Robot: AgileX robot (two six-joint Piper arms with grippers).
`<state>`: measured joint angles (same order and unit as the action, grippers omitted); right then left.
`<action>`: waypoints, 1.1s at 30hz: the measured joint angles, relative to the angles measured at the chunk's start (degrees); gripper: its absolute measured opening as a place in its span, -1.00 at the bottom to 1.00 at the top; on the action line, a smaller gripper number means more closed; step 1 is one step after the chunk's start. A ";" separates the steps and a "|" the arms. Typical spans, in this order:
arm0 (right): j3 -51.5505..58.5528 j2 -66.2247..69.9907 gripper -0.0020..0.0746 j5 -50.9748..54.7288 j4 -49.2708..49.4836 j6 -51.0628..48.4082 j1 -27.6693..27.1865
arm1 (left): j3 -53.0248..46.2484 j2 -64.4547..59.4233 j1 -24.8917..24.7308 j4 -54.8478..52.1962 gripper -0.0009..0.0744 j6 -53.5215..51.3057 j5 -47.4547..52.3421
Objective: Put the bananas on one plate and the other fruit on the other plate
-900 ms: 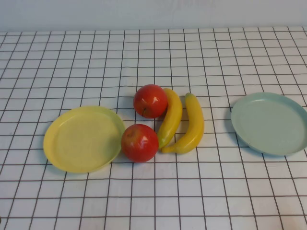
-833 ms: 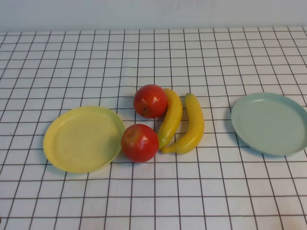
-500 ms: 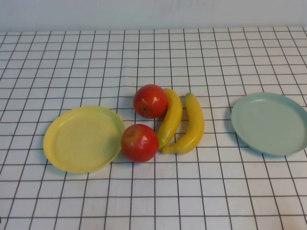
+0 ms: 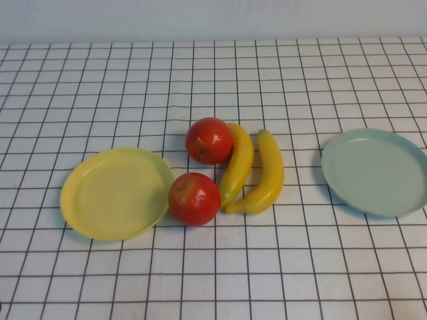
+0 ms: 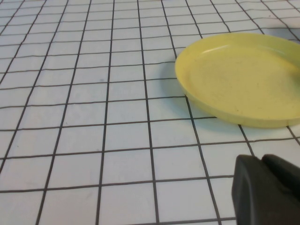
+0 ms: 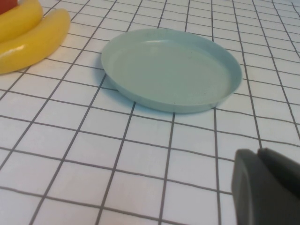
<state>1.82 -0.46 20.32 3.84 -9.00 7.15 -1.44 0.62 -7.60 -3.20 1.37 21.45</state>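
Observation:
Two red apples (image 4: pixel 209 141) (image 4: pixel 194 199) and two yellow bananas (image 4: pixel 237 164) (image 4: pixel 265 175) lie bunched together mid-table. The near apple touches the rim of the empty yellow plate (image 4: pixel 117 193) on the left. An empty pale blue-green plate (image 4: pixel 375 171) sits on the right. Neither arm shows in the high view. My left gripper (image 5: pixel 265 161) hangs shut and empty short of the yellow plate (image 5: pixel 239 77). My right gripper (image 6: pixel 260 157) is shut and empty near the blue-green plate (image 6: pixel 171 68), with the bananas (image 6: pixel 33 40) beyond it.
A white cloth with a black grid (image 4: pixel 213 267) covers the whole table. A pale wall (image 4: pixel 213 20) runs along the far edge.

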 joint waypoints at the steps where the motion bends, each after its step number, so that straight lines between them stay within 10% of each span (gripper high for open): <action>1: 0.00 0.00 -0.99 0.00 0.00 0.00 0.00 | 0.00 0.00 0.00 0.00 -0.99 0.00 0.00; 33: 0.00 0.00 -0.99 0.00 0.00 0.00 0.00 | 0.00 0.00 0.00 0.31 -0.99 4.09 -11.86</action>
<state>1.82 -0.46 20.32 3.84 -9.00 7.15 -1.44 0.62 -7.60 -2.89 5.46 9.58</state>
